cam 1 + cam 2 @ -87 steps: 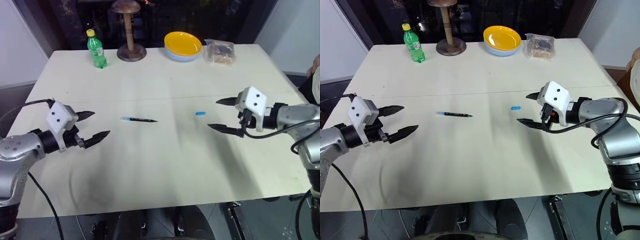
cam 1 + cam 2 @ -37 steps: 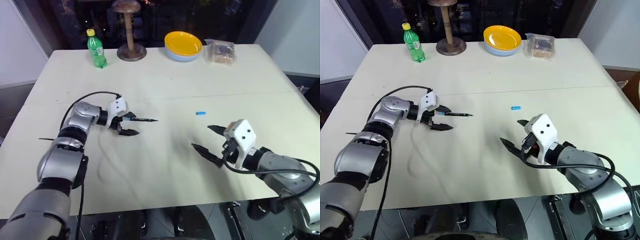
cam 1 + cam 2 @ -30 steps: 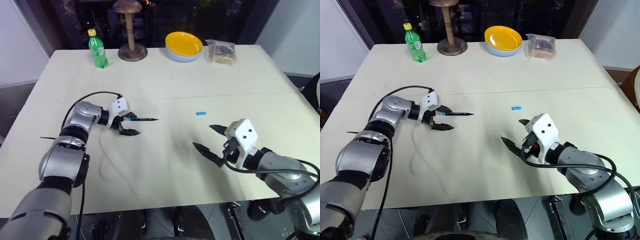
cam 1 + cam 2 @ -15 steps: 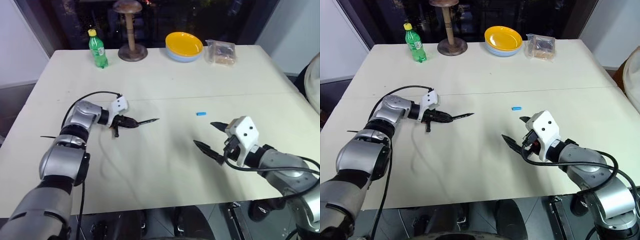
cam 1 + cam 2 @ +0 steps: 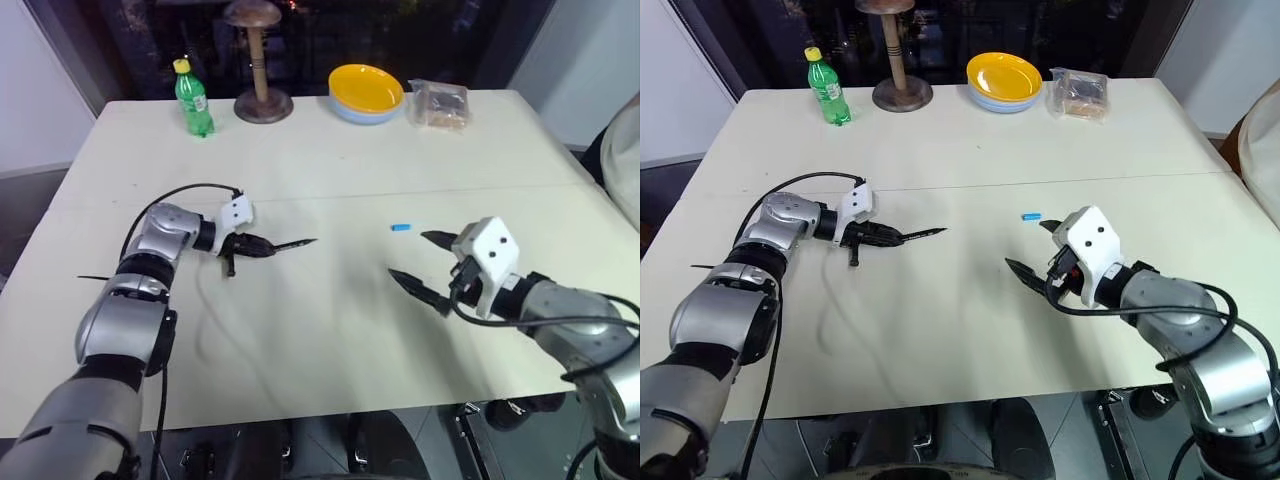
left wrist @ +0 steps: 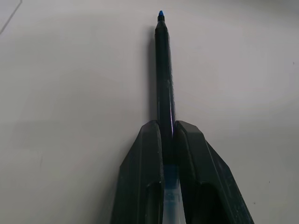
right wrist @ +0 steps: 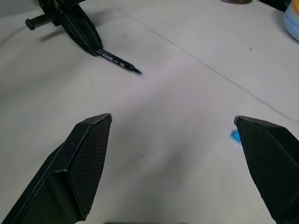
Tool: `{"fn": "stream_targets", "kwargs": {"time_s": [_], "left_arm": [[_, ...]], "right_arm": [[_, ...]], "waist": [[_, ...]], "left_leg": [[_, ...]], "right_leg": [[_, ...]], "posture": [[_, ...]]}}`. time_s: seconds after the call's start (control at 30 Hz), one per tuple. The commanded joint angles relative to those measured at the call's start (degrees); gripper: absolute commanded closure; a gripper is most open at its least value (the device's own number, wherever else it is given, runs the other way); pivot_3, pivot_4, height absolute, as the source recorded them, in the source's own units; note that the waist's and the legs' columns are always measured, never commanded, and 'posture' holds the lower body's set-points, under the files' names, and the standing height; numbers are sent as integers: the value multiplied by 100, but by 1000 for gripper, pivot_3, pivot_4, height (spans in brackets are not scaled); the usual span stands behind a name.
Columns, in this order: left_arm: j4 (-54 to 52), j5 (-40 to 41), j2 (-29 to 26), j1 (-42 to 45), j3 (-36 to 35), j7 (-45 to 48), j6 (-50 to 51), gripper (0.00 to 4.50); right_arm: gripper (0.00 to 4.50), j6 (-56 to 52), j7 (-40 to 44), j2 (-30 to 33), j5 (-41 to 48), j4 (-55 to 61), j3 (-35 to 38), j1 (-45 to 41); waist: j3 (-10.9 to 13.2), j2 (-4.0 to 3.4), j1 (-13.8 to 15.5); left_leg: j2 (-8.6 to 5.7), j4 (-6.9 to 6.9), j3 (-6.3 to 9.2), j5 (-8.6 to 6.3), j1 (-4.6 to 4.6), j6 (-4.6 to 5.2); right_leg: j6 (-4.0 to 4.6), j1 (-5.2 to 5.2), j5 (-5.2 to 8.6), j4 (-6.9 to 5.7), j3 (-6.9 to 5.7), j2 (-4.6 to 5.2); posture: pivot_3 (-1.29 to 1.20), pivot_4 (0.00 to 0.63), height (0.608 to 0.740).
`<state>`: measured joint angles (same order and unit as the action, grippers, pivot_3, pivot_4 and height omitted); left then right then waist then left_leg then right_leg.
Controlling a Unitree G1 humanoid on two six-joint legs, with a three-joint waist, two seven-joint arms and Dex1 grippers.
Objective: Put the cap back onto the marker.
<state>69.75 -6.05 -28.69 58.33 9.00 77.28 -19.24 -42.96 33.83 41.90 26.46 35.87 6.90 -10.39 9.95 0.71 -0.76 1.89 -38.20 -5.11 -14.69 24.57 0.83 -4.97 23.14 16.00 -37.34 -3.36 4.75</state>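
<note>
Left gripper (image 5: 252, 246): fingers pressed together on the marker (image 5: 290, 243), clamped at its rear end; the tip stuck out to the right, low over the table (image 5: 330, 330). In the left wrist view both fingers (image 6: 145, 182) squeezed the barrel between them.
Right gripper (image 5: 1042, 256): jaws wide apart, nothing between them; it hovered above the table on the near right.
Cap (image 5: 1030, 216): lay loose on the table, right of centre, just beyond the far finger of the right gripper and not touching it. Well apart from the marker tip.
Stage (judgement): marker secured, cap not yet picked up.
Risk 1: cap was tiny and round; a finger closing off-centre would likely flick or roll it away across the table.
Risk 2: the marker was held only at its rear end, so a push on the tip during capping could pivot or slide it in the grip.
Risk 3: a cap gripped crooked would not line up with the tip, and the bare tip could mark the tabletop.
Count, task things: one marker, one cap.
Count, far edge: one green bottle (image 5: 193, 98), one wooden stand (image 5: 262, 60), one yellow bowl (image 5: 366, 88) on a pale one, one clear packet (image 5: 438, 103).
</note>
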Motion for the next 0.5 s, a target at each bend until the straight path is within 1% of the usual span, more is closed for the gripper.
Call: {"fn": "stream_targets", "kwargs": {"time_s": [0.03,0.13,0.2,0.27,0.4,0.5], "left_arm": [[-421,-77,-228,-187,49,42,-632,4473],[-981,139,-358,-380,-106,-57,-665,4473],[-1536,258,-496,-608,-195,-176,-607,4473],[-2315,352,-687,-972,-333,-388,-473,4473],[-4099,566,-1027,-1930,-648,-871,201,4473],[-5064,675,-1155,-2468,-770,-1142,739,4473]], "right_arm": [[126,485,380,147,-242,-703,-214,-556],[126,971,753,200,-542,-1666,-496,-1150],[126,1283,1111,211,-678,-2276,-709,-1575],[126,1627,1518,170,-845,-3069,-953,-2083],[126,2429,2235,36,-1272,-4699,-1410,-2920],[126,2887,2593,-112,-1517,-5685,-1575,-3350]], "waist": [[0,0,-4],[2,0,-3],[3,0,0],[3,0,4],[5,-4,-10],[6,-4,4]], "left_leg": [[0,0,-1,0,1,0],[1,0,-2,0,1,0],[1,0,-5,1,1,0],[1,0,-4,1,2,0],[3,-2,-13,1,1,0],[4,-1,-15,1,1,0]], "right_leg": [[0,1,0,-2,1,0],[0,3,0,-2,2,-1],[0,6,0,-5,4,-1],[0,6,0,-7,4,0],[0,10,0,-9,11,1],[0,10,0,-11,12,3]], "posture": [[0,150,740],[0,150,740],[0,150,740],[0,150,740],[0,150,740],[0,150,740]]}}
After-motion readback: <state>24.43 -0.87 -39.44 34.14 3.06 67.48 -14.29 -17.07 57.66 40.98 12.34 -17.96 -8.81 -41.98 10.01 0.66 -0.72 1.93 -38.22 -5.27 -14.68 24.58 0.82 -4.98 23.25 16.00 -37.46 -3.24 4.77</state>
